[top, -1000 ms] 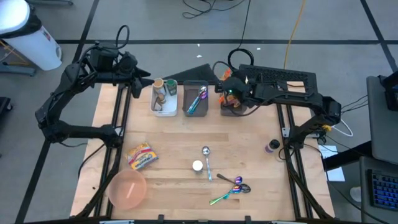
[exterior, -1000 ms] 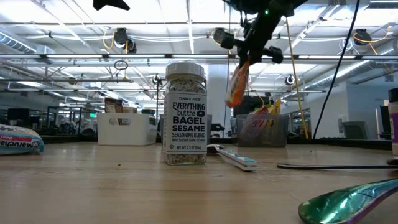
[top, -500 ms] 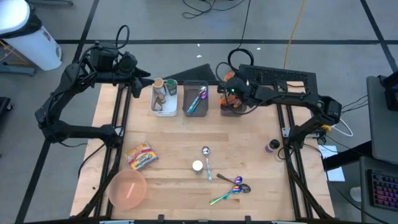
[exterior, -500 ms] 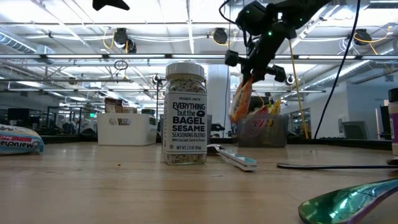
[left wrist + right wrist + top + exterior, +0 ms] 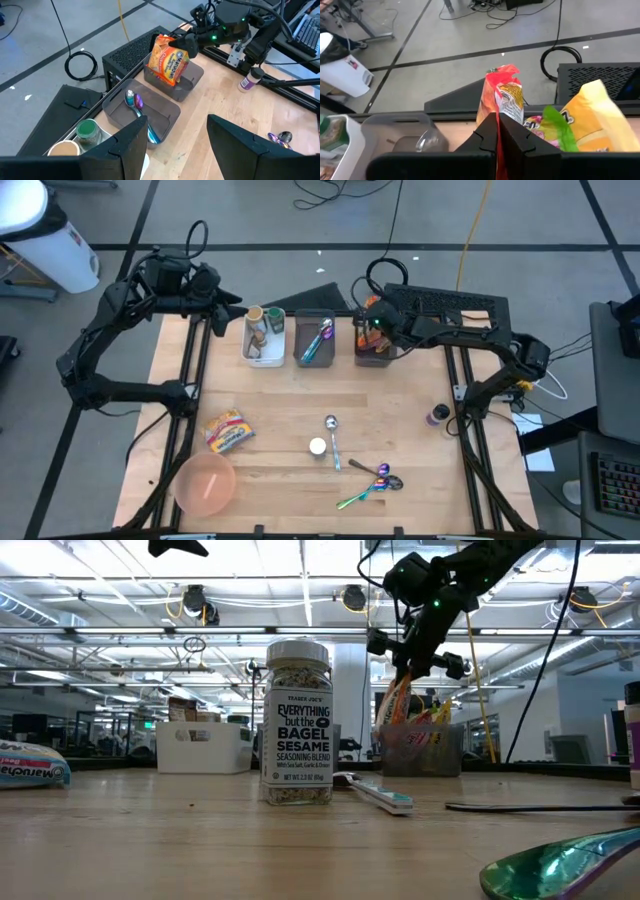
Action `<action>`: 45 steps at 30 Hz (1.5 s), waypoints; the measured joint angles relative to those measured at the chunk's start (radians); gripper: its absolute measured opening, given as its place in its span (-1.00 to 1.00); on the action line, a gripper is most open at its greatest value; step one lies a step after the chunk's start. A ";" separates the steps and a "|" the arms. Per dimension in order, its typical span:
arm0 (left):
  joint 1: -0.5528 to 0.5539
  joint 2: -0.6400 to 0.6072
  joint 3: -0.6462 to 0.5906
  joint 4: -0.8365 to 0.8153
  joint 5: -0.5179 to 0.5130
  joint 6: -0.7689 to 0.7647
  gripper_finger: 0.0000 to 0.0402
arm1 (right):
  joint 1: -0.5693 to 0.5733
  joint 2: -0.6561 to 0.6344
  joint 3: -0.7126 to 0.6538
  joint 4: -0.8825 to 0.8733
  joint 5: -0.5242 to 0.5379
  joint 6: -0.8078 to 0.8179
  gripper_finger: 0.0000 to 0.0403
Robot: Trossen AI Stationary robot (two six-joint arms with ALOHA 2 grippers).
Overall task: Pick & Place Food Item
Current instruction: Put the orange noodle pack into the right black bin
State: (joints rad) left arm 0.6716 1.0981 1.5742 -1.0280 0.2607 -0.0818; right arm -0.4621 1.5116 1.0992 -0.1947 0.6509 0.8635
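high view: right claw (image 5: 371,330), clamped on an orange noodle packet (image 5: 169,59), hangs over the dark bin (image 5: 375,352) at one o'clock, apparently to drop it in; left claw (image 5: 222,308) waits apart at eleven.

- The noodle packet (image 5: 501,102) runs down behind the right gripper (image 5: 497,131); its lower end is hidden by the fingers (image 5: 485,135).
- From above, the packet is partly hidden under the right arm (image 5: 440,330) over the bin (image 5: 372,356).
- The left gripper (image 5: 172,150) shows only two dark fingertips, cut off at the frame edge.
- The cup (image 5: 65,149) and green-lidded jar (image 5: 90,131) are partly covered by those fingers.
- Spoon (image 5: 560,865) up close at table level is a blurred sheen.
- The small bottle's (image 5: 437,416) label is too small to read.
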 joint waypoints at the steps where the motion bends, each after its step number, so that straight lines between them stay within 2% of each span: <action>1: 0.000 0.000 0.000 0.000 0.000 -0.001 0.06 | -0.004 0.000 0.000 0.000 0.001 0.000 -1.00; 19: 0.000 0.000 0.000 0.001 0.000 -0.002 0.06 | -0.025 0.097 0.000 0.050 -0.001 0.019 -1.00; 29: 0.000 0.000 0.000 0.000 0.000 -0.004 0.06 | 0.004 0.169 0.002 0.074 -0.014 0.045 -1.00; 45: 0.000 0.000 0.000 0.000 0.001 -0.021 0.06 | 0.012 0.171 0.001 0.065 -0.023 0.030 -1.00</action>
State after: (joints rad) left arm 0.6716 1.0985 1.5738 -1.0275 0.2615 -0.1023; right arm -0.4500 1.6829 1.1004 -0.1299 0.6279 0.8932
